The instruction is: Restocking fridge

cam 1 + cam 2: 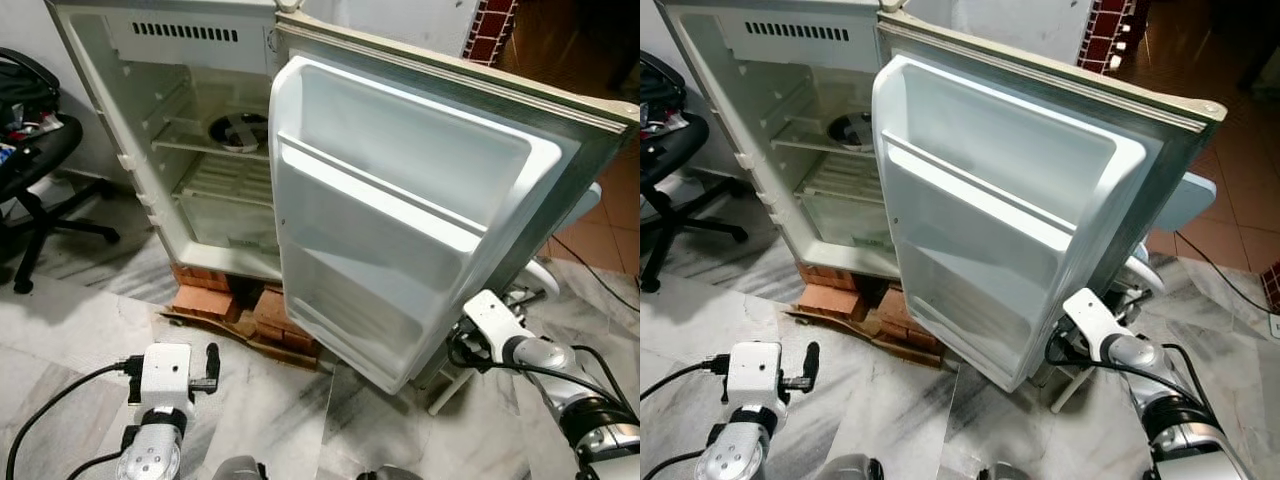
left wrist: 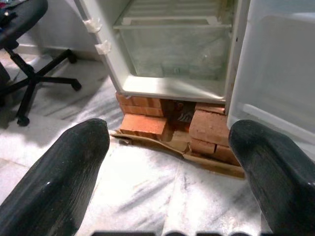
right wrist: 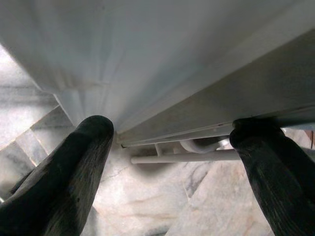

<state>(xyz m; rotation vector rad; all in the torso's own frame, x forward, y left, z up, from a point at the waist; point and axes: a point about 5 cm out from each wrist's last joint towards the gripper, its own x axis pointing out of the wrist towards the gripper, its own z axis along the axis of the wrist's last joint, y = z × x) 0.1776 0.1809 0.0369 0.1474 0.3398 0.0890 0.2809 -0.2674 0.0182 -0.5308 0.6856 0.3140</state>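
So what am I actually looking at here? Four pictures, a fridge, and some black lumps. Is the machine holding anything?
It is a walking robot with two silver arms, each ending in two long black fingers. The two wide pictures come from cameras in its head, looking down at an open fridge that stands on bricks. The fridge door is swung wide, its shelves bare; a round dish sits on an inner rack. An office chair stands to the robot's left. The other two pictures come from wrist cameras; the black lumps are fingers. The left gripper is open, holding nothing. The right gripper is open beside the door's lower edge.
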